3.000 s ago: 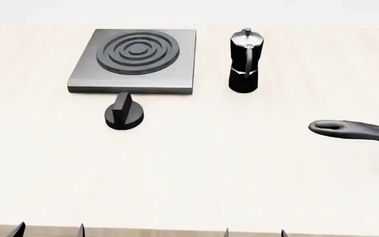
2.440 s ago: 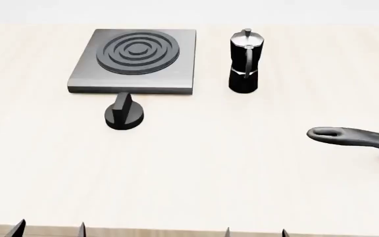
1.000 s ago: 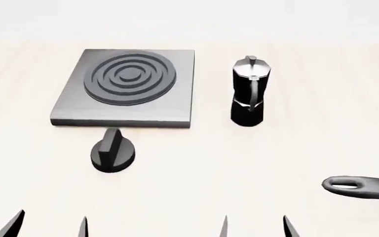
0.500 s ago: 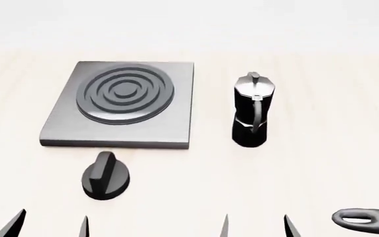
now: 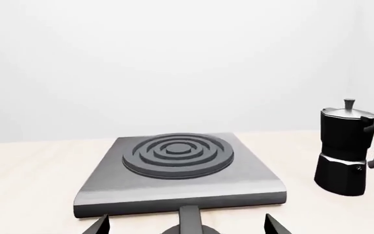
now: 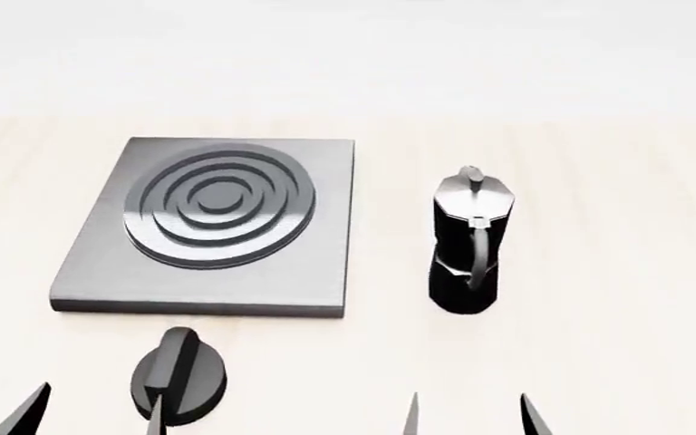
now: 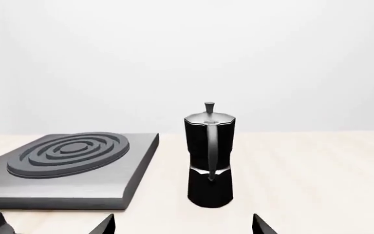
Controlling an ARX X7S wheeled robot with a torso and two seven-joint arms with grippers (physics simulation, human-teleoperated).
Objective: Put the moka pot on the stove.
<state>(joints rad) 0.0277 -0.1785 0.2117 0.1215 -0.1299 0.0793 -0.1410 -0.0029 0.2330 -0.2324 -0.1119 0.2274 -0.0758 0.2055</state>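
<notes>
The moka pot (image 6: 469, 243) stands upright on the light wooden table, right of the stove (image 6: 209, 227), its handle towards me. It also shows in the left wrist view (image 5: 347, 148) and the right wrist view (image 7: 209, 156). The stove is a flat grey plate with a ring burner, seen in the left wrist view (image 5: 177, 170) and the right wrist view (image 7: 70, 165) too. My left gripper (image 6: 91, 412) is open and empty, near the black knob. My right gripper (image 6: 469, 417) is open and empty, short of the pot, which lies straight ahead between its fingertips (image 7: 181, 225).
A squat black knob (image 6: 178, 376) sits on the table in front of the stove, close to my left fingertips (image 6: 152, 412); its top shows in the left wrist view (image 5: 188, 222). A pale wall lies beyond the table.
The head view has moved forward: stove, pot and knob have slid down towards me. The long pan handle at the right has left the view. Both grippers' tips stay open.
</notes>
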